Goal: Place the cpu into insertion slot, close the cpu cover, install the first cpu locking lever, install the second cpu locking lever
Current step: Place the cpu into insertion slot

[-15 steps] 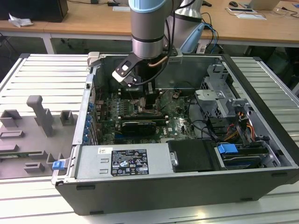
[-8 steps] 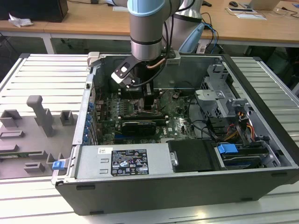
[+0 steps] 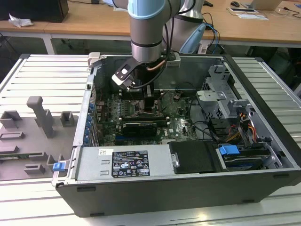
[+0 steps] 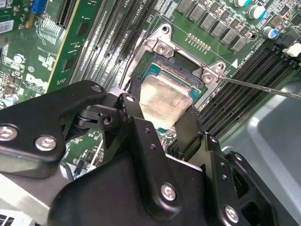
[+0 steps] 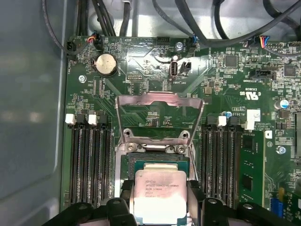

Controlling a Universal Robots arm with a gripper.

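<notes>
Looks like step one: the tool [image 5: 161,189] pinches the cpu [image 5: 159,200] right over the insertion slot [image 4: 175,60], cpu cover [image 5: 160,98] flipped up beside that slot, so seating probably needs a level, square drop.

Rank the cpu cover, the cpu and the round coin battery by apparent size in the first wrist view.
1. cpu cover, raised open, widest.
2. cpu, narrower, though being nearer the camera enlarges it.
3. coin battery, clearly smallest.
</notes>
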